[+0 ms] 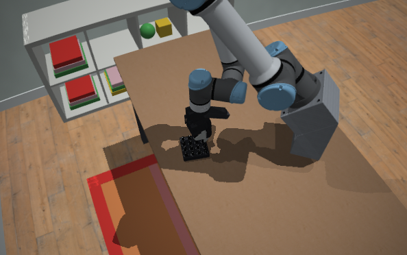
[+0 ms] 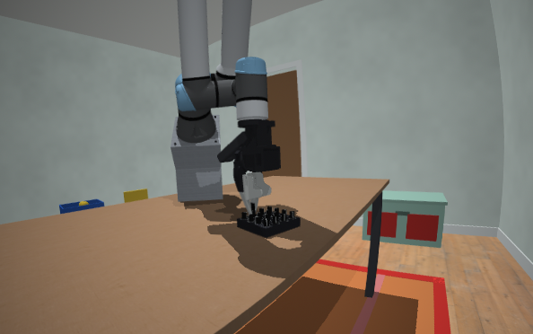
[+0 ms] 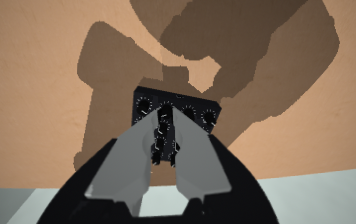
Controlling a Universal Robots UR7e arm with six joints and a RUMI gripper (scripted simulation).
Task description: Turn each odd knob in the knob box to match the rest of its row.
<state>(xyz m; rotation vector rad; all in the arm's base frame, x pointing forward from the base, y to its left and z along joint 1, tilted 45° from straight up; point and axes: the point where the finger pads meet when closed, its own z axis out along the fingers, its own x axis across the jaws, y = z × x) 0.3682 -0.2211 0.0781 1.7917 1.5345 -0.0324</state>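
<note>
The black knob box [image 1: 194,148] sits on the brown table near its left edge, in the arm's shadow. It also shows in the exterior view [image 2: 269,221] and in the wrist view [image 3: 175,117], where white pointer marks show on the far row of knobs. My gripper [image 1: 200,137] points straight down over the box's far right corner. In the exterior view the gripper [image 2: 252,207] stands at the box's left end. In the wrist view the grey fingers are shut on a black knob [image 3: 162,137]. The fingers hide the knobs beneath them.
The arm's grey base block [image 1: 310,116] stands on the table to the right of the box. The table edge runs close to the box's left side. A white shelf [image 1: 85,58] with coloured blocks and a red mat [image 1: 113,192] lie beyond that edge.
</note>
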